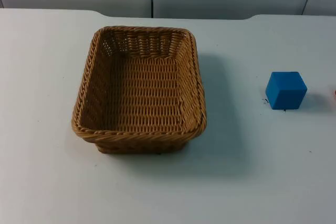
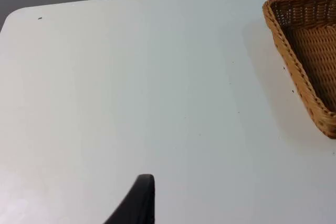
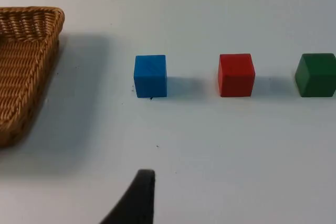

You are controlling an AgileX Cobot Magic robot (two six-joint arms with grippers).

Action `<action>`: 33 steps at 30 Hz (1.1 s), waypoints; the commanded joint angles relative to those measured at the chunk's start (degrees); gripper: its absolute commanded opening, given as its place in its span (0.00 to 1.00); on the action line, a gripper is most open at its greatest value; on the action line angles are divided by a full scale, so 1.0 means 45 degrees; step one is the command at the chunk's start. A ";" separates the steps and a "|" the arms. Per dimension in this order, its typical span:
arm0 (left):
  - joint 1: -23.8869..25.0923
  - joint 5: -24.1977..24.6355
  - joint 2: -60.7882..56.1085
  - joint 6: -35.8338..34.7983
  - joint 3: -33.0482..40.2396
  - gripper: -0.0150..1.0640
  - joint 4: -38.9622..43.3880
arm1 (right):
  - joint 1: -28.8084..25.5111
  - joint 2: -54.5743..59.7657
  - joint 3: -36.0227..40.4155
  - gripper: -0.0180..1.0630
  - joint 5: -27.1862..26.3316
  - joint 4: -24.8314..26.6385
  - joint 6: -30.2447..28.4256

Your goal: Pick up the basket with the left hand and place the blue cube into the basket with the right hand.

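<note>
Top view first: the white table (image 1: 47, 182) carries one wicker basket (image 1: 142, 90), empty and flat on the surface a little left of centre, and the blue cube (image 1: 286, 90) well apart from it on the right. Nothing of the task looks done yet, as I judge it: the basket is not lifted and the cube has not been picked up. Both steps are left, the lift by the left arm and the drop by the right.

Counting from largest down: one table, one basket, three cubes. The right wrist view shows those cubes in a row beside the basket's corner: blue nearest the basket, then a red cube (image 3: 236, 74), then a green cube (image 3: 316, 74), each standing apart from its neighbour.

Of the left gripper (image 2: 137, 203), a single black fingertip stands over bare table, with the basket's rim off to one side, so it is not touching the basket. The right gripper (image 3: 136, 200) hangs likewise over bare table, short of the blue cube (nothing is between it and the cube). With one fingertip in sight on each, I cannot tell how wide either stands.
</note>
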 commanded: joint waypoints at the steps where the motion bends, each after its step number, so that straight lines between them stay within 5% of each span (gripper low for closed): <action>1: 0.0070 -0.0058 -0.0053 0.0017 -0.0129 0.99 -0.0139 | -0.0092 -0.0039 -0.0163 0.99 -0.0092 0.0232 0.0020; 20: 0.0070 -0.0964 0.2748 0.0016 -0.2254 0.99 -0.0989 | -0.0092 0.2048 -0.0725 0.98 -0.0639 0.0932 0.0020; 33: 0.0070 -0.2442 0.4841 0.0196 -0.2359 0.99 -0.1771 | -0.0092 0.5262 -0.3689 0.98 -0.1109 -0.0104 -0.0011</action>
